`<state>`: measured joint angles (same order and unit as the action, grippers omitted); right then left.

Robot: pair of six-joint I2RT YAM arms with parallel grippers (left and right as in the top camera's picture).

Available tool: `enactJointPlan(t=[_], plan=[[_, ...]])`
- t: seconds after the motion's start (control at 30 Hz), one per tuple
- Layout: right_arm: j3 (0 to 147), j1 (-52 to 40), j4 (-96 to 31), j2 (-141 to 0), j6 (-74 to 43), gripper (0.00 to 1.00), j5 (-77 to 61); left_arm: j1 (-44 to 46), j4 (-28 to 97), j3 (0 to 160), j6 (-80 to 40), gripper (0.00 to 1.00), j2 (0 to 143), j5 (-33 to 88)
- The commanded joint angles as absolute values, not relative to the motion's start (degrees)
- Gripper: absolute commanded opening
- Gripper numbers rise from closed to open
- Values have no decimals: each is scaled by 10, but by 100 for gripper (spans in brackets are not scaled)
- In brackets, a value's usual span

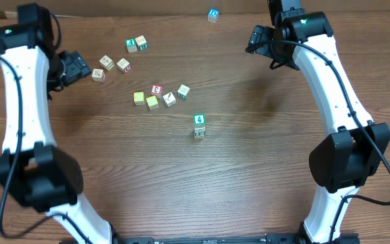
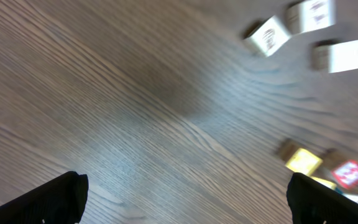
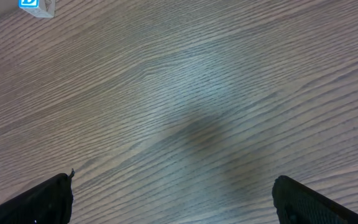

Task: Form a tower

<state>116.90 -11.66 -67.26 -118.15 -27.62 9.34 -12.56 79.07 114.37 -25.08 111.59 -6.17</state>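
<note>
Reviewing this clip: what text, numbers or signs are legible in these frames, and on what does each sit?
"4", green, on the top face of the tower.
Blue-edged cube at the far edge: a blue "D".
Loose cubes left of the tower: markings too small or blurred.

Overhead at a slant; wrist views close above table (image 2: pixel 135 93).
</note>
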Motion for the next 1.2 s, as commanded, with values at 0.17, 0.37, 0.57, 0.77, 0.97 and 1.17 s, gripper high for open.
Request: enactJointPlan(t=[0.17, 0.37, 0.57, 0.77, 0.97, 1.17], plan=[[1174, -115, -672, -1180, -273, 100, 96, -122, 790, 1151, -248, 100, 994, -61], [1174, -115, -672, -1180, -273, 100, 96, -107, 791, 1151, -248, 99, 971, -61], [1174, -115, -672, -1180, -273, 100, 96, -79, 791, 1148, -248, 100, 964, -61], [1174, -115, -672, -1180, -273, 100, 96, -30, 790, 1105, -248, 100, 957, -61], [1174, -115, -672, -1180, -273, 100, 96, 5, 790, 1023, -248, 99, 914, -61], [1174, -115, -672, -1180, -273, 100, 96, 7, 750, 919, -248, 100, 840, -80]])
